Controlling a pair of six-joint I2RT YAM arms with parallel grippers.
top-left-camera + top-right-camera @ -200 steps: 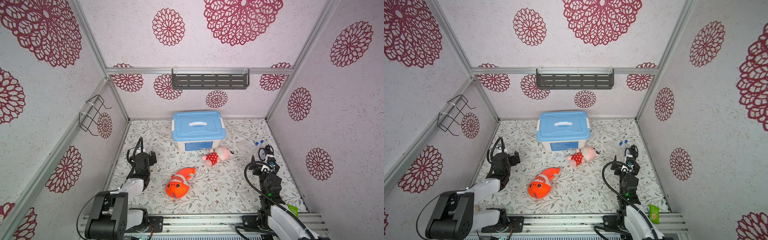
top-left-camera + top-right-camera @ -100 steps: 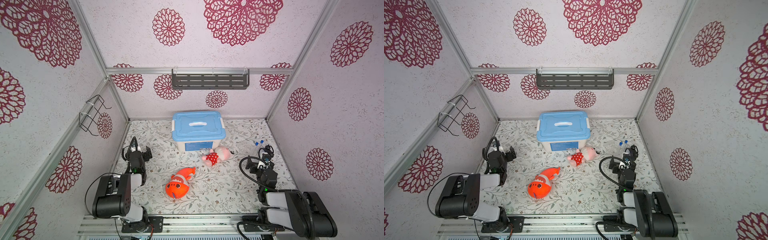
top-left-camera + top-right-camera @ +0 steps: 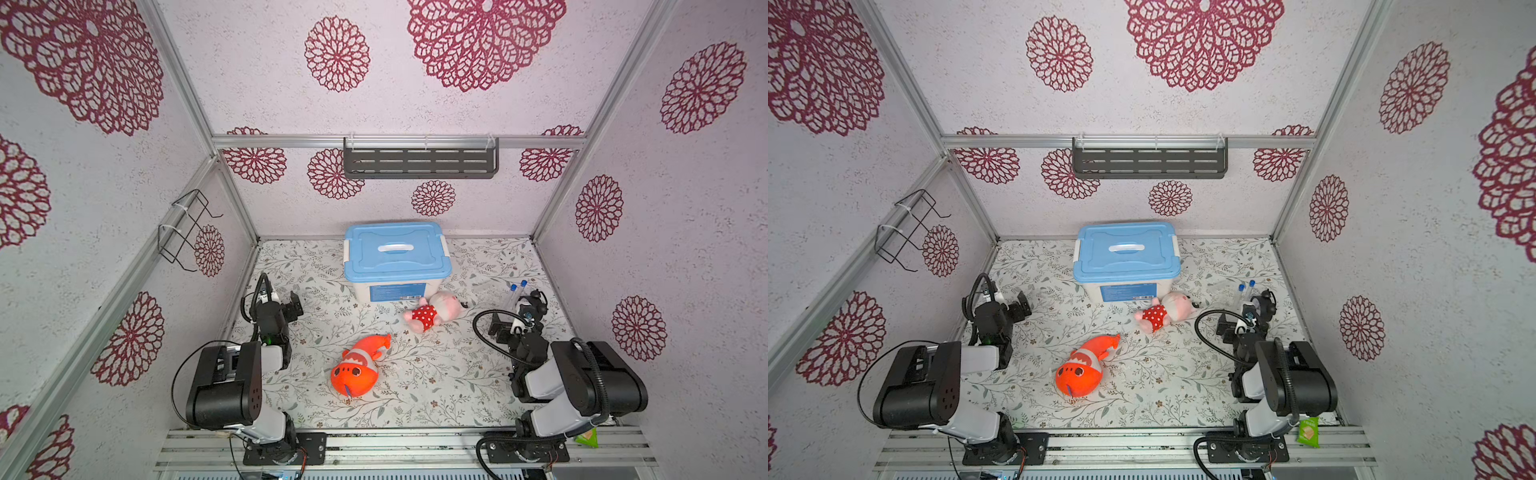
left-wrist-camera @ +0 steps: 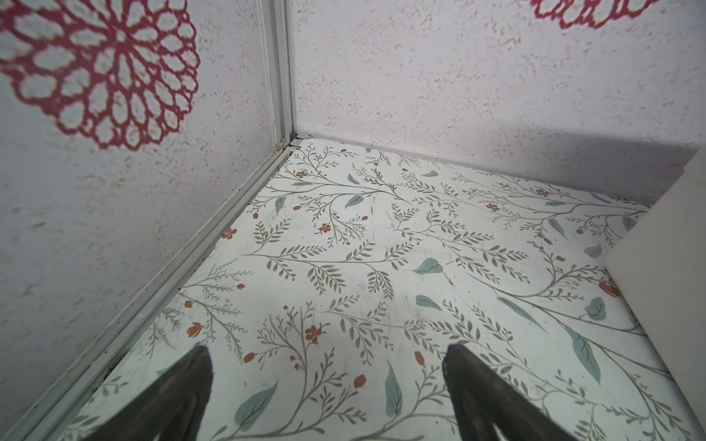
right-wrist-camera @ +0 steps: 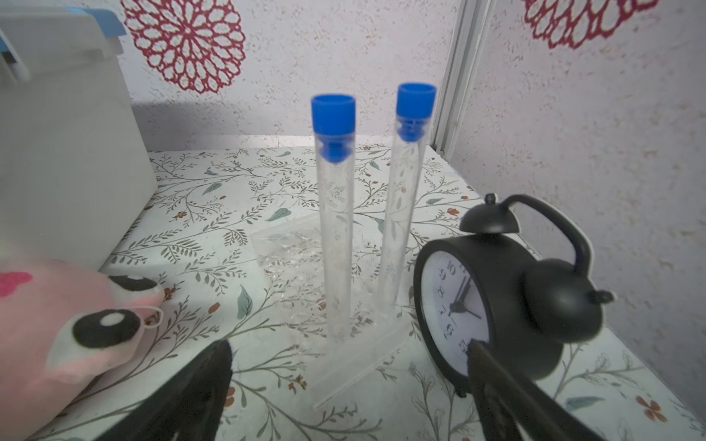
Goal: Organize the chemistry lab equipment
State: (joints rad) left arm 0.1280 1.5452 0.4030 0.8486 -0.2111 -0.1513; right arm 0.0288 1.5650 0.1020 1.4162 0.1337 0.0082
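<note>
**Crowded corner of the floral table: tall tubes, a clock in the way**

The floral-print table (image 3: 436, 374) sits inside a booth of pale walls with red medallions. A blue-lidded storage box (image 3: 397, 253) stands closed at the back. The task's visible items, two blue-capped tubes (image 5: 334, 229), stand upright in a clear stand (image 5: 359, 366) near the right wall, also seen in a top view (image 3: 517, 293). A crumpled clear bag (image 5: 290, 248) lies behind them; I cannot make out what it holds. No other lab pieces show.

The right jaws are spread wide and hold nothing, low over the table and facing the stand. The left jaws are likewise released and empty, over bare table near the left wall, well apart from everything.

Likely trouble, as I judge it:

- The tubes are tall and slim on a light stand. A sideways nudge from either finger could tip the whole stand over.
- A black alarm clock (image 5: 496, 305) stands just beside the stand, and one right finger shows in front of its face. Closing or advancing there could push the clock into the tubes.
- The pink plush doll (image 5: 57, 324) lies near the other finger and may get dragged along.
- The smooth, clear tubes could slip or twist if pinched off-centre.
- With the left arm (image 3: 232, 374) far off, nothing braces the stand.
- The orange plush fish (image 3: 359, 365) lies mid-table, in any carrying path across.
</note>
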